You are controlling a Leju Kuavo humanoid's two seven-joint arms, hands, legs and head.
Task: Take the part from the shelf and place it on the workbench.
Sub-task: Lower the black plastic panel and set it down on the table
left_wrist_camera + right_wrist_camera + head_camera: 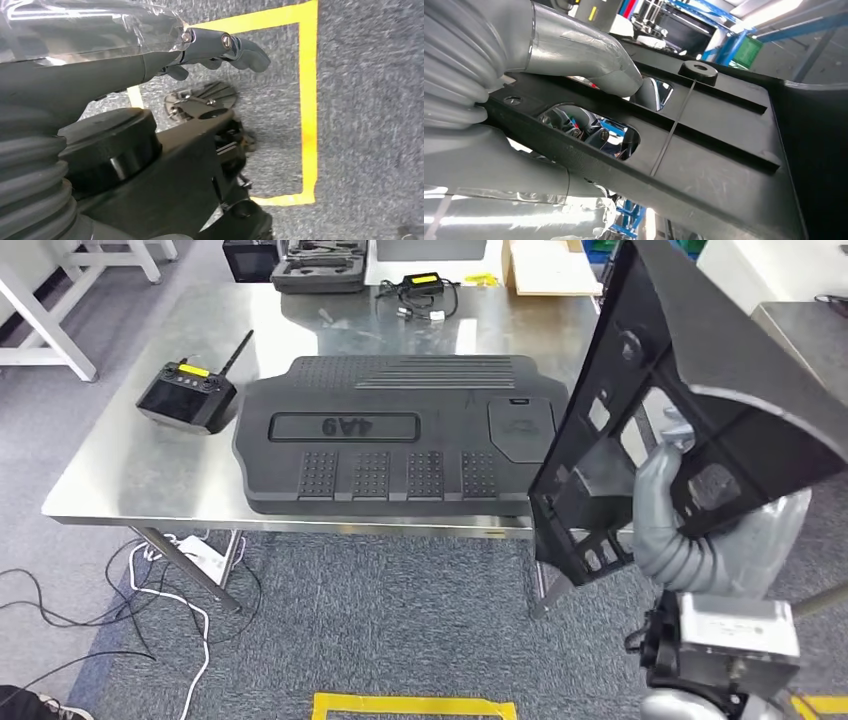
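Observation:
My right hand [668, 508] grips a large black plastic part [680, 370], a ribbed panel with cut-outs. The part stands nearly upright in the air, just off the front right corner of the steel workbench [130, 455]. In the right wrist view the grey thumb [591, 57] presses on one face of the part [724, 150], and the fingers [589, 131] show through a cut-out from the other side. My left hand [227, 47] hangs low over the carpet, fingers stretched out with nothing in them.
A big black engine cover [400, 440] takes up the bench's middle, with a remote controller [187, 395] to its left. Cases [320, 265], a charger [420, 285] and cardboard [550, 265] lie at the back. Cables [150, 590] and yellow tape [415, 705] mark the floor.

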